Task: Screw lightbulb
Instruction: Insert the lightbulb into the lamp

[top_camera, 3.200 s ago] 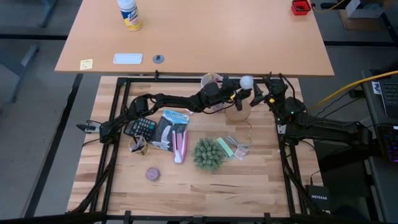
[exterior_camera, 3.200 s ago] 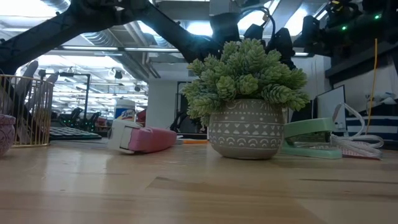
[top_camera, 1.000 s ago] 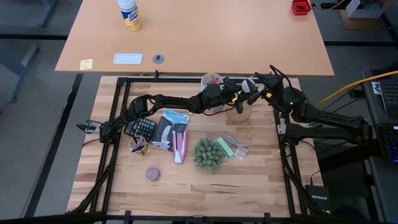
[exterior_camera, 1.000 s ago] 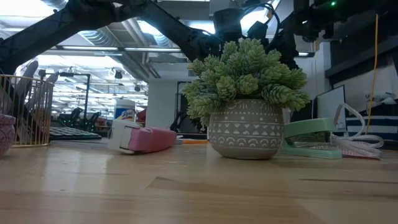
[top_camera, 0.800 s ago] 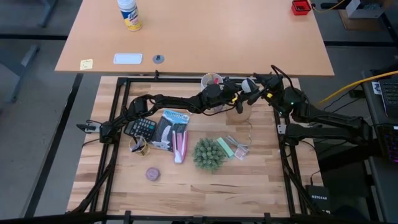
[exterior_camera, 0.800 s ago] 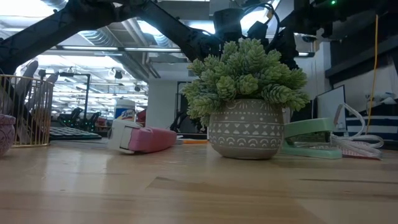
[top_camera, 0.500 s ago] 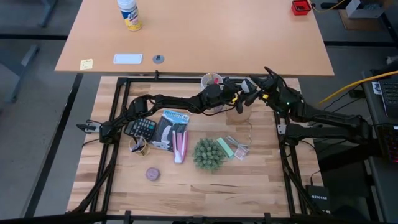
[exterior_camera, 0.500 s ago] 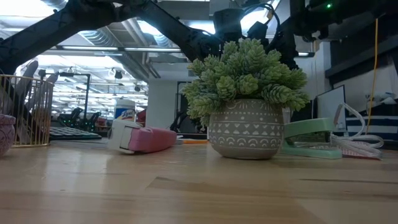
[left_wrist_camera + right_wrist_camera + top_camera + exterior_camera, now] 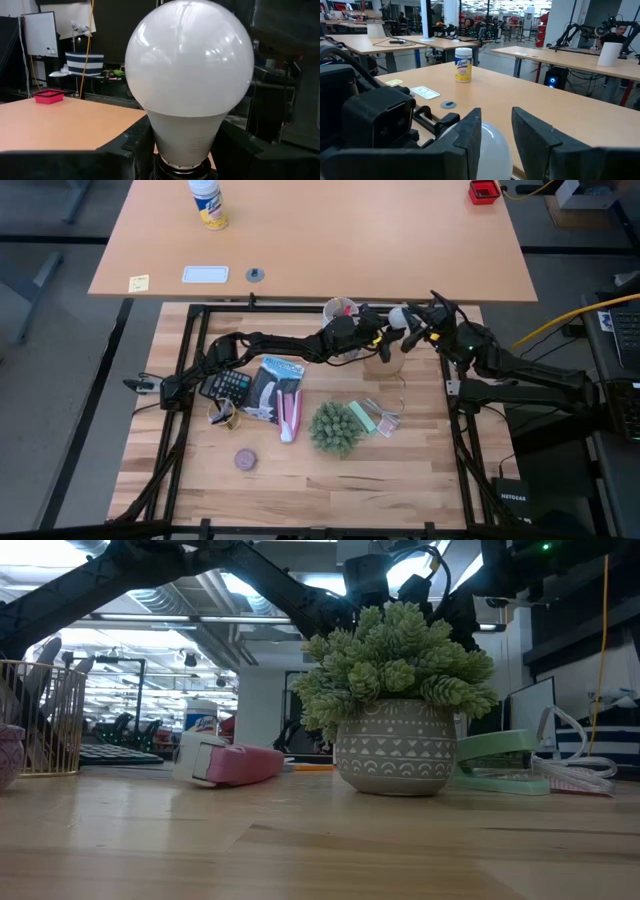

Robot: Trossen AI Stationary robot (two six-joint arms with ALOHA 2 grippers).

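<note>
Surface: a light wooden table (image 9: 400, 470) ringed by a black frame, an open workshop of desks beyond it.
Nearest clutter: a potted plant (image 9: 334, 427), a pink stapler (image 9: 290, 418) and a calculator (image 9: 230, 386), all well apart from the work.
Lightbulb: the lightbulb (image 9: 398, 314) is held up at the table's far edge, between the two arms.
Left gripper: the left gripper (image 9: 378, 332) clamps something dark at the bulb's neck; what it is I cannot tell.
Right gripper: the right gripper (image 9: 494, 135) has its fingers (image 9: 470, 137) part open beside the white globe.
Handling: probably light, smooth and breakable; I'd grip the dome gently and evenly.
</note>
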